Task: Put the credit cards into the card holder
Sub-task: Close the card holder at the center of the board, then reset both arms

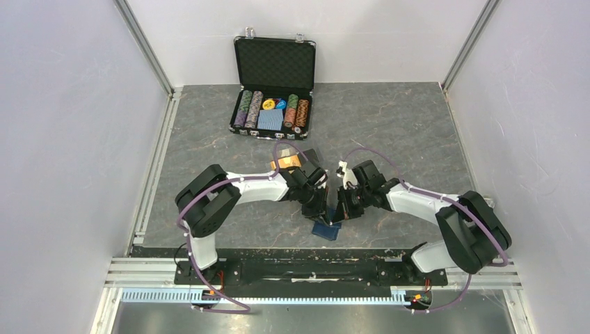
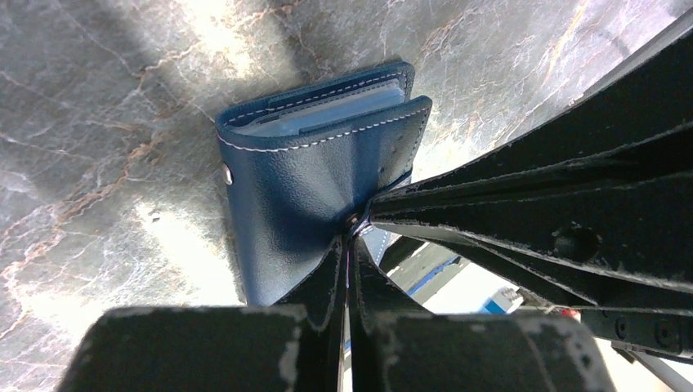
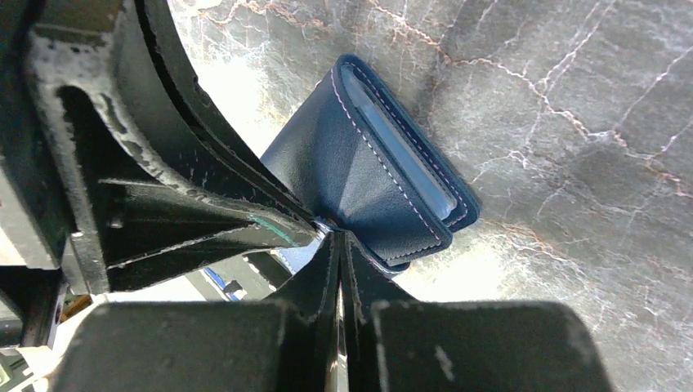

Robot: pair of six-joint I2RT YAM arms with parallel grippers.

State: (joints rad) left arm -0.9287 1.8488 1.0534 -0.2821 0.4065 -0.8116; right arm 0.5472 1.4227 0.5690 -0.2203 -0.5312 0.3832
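Navy card holder pinched by left gripper and right gripper, both fully closed on it. Only top view shows orange card beyond them.

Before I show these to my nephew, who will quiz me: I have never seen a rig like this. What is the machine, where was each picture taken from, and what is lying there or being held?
It is two robot arms bolted side by side at the near edge of a grey table. The wide picture comes from a fixed camera above and behind them. The other two come from a camera on each wrist, looking along that arm's own fingers. The left gripper and right gripper are both shut, and each appears to pinch an edge of the navy card holder, whose pale blue pockets show. Beside the left arm lie the credit cards, gold-orange and dark. At the back stands an open black case of poker chips.
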